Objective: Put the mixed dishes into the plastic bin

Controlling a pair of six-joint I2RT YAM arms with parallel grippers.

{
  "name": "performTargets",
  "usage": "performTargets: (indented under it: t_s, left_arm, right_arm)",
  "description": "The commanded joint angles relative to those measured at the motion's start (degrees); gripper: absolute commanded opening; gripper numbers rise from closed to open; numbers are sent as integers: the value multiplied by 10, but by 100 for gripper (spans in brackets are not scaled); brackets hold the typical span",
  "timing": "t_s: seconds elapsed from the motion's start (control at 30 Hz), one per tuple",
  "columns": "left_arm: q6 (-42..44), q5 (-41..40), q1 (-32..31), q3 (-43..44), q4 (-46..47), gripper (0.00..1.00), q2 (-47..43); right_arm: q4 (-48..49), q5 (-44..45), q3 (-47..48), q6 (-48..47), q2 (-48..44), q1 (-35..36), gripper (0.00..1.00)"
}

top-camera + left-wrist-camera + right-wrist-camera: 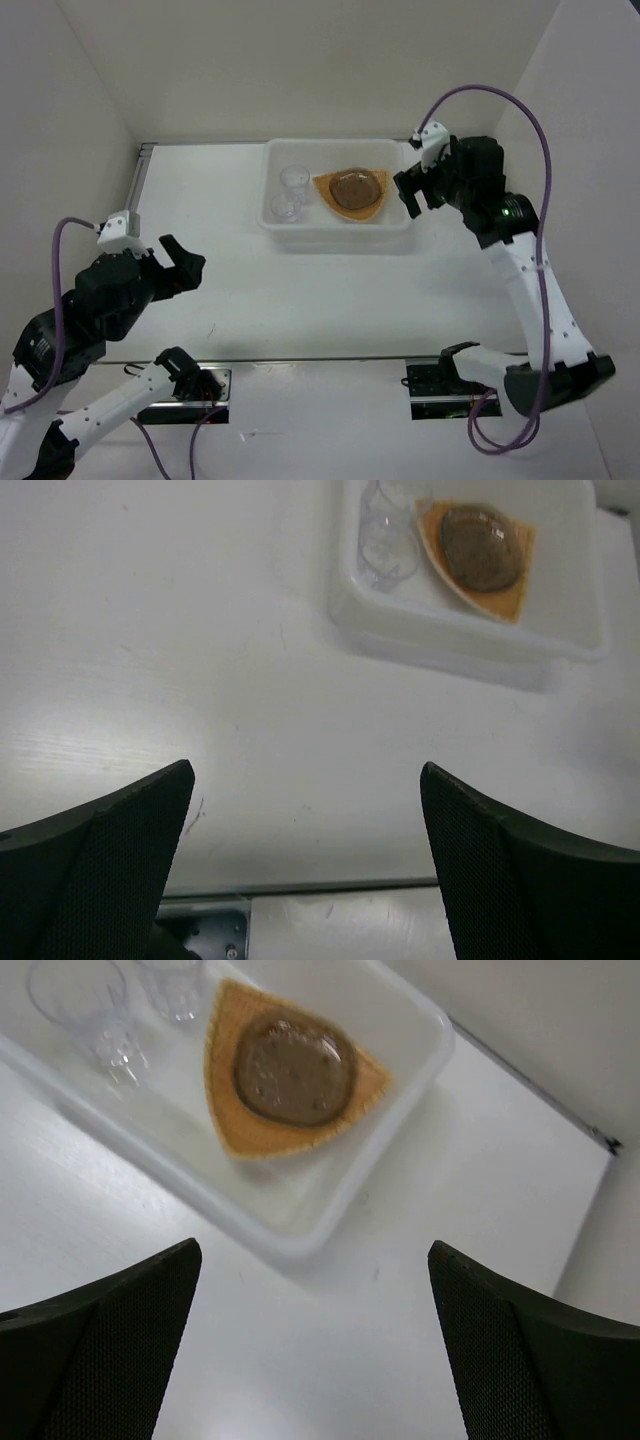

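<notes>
The white plastic bin (335, 232) stands at the table's far middle. Inside it lie the orange woven tray (325, 189) with a grey-brown saucer (355, 189) on it, and two clear tumblers (293, 181) (284, 208) at its left end. The bin (450, 655), tray (510, 600), saucer (480, 550) and a tumbler (385, 545) show in the left wrist view; the bin (330, 1210), tray (240, 1135), saucer (292, 1068) and a tumbler (85, 1005) in the right wrist view. My left gripper (183, 265) is open and empty at near left. My right gripper (411, 190) is open and empty just right of the bin.
White walls enclose the table on the left, back and right. A metal rail (137, 185) runs along the far left edge. Two mounting plates (195, 388) (440, 385) sit at the near edge by the arm bases.
</notes>
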Motion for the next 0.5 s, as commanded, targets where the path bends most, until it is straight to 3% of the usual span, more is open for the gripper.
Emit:
performTargets:
  t_s: [0.0,0.27,0.47]
  left_arm:
    - [88,-84,4,-18,90,100,-11]
    - [182,-111,4,-67,161,100,40]
    - [228,-112,4,-93,204,100,11]
  right_arm:
    - [0,115,-84,9,-105,1,99]
    - [-26,226,-155,77,-212,-38,99]
    - [-55,226,-201,116,-286,-90,99]
